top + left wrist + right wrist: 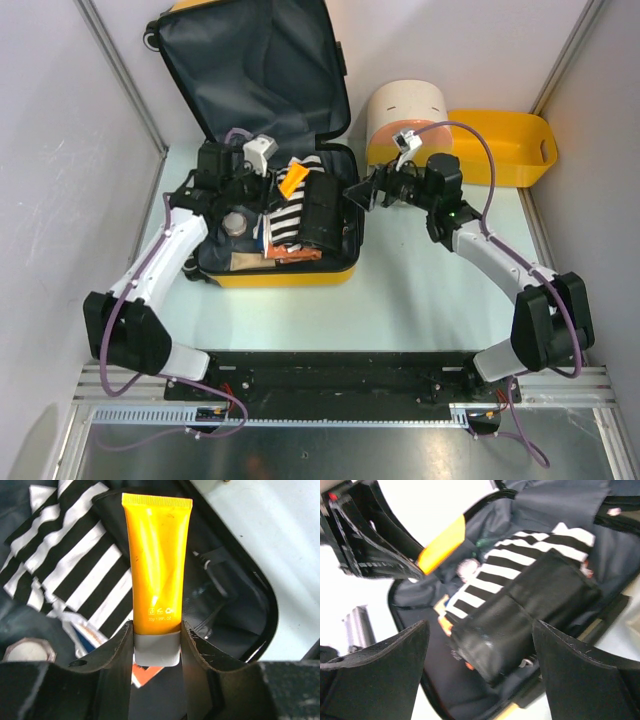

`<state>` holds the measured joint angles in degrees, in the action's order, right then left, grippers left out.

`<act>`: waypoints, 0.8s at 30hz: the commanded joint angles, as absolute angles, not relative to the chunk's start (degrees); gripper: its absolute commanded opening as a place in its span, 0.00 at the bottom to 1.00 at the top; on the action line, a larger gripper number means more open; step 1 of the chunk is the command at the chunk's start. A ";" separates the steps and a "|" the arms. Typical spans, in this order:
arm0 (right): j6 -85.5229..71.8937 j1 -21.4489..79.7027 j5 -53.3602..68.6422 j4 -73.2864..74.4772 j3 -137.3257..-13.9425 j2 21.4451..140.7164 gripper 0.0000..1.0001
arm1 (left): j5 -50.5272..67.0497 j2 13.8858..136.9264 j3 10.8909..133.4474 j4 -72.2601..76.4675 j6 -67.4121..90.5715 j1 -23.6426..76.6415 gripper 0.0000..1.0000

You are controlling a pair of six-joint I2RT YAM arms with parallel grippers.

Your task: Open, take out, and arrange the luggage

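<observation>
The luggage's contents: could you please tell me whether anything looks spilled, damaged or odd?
Nothing looks spilled or damaged. The striped cloth lies rumpled under the black pouch in the luggage, and the left end effector grips the orange tube by its cap.

yellow basket (510, 145): far right | cream round box (405, 112): beside its left end | table (420, 300): pale

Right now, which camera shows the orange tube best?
The left wrist view: the orange tube fills the frame, some print visible, its grey cap pinched in the left gripper. The top view shows only a small orange shape over the open suitcase; the right wrist view catches a blurred orange strip.
</observation>
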<state>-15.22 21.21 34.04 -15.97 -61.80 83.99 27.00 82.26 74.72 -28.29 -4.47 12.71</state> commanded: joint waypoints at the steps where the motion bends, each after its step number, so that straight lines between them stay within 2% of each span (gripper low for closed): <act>1: -27.67 25.04 34.19 -22.23 -64.60 85.69 0.88 | 26.02 79.10 72.25 -19.43 -6.33 16.95 0.10; 12: -35.07 27.60 30.94 -28.65 -65.83 90.17 0.85 | 25.31 78.57 71.72 -13.54 -4.83 26.36 0.11; 17: -36.64 26.98 30.94 -29.18 -66.18 90.62 0.76 | 25.58 78.40 71.37 -13.01 -5.18 28.12 0.11; 18: -37.00 26.46 31.11 -29.44 -66.18 90.62 0.73 | 25.75 78.31 71.37 -12.83 -5.27 28.39 0.11; 19: -37.26 26.28 31.29 -29.70 -66.18 90.70 0.63 | 25.75 78.48 71.45 -12.83 -5.36 28.48 0.11; 21: -38.14 25.84 31.81 -30.67 -66.18 90.88 0.54 | 26.19 78.49 71.45 -12.48 -5.80 28.91 0.10; 22: -38.06 25.49 31.90 -30.76 -66.27 91.05 0.37 | 26.02 78.57 71.54 -12.57 -6.15 29.18 0.10; 24: -38.14 25.05 32.08 -30.32 -66.36 90.97 0.20 | 25.75 78.75 71.54 -12.48 -6.42 29.35 0.12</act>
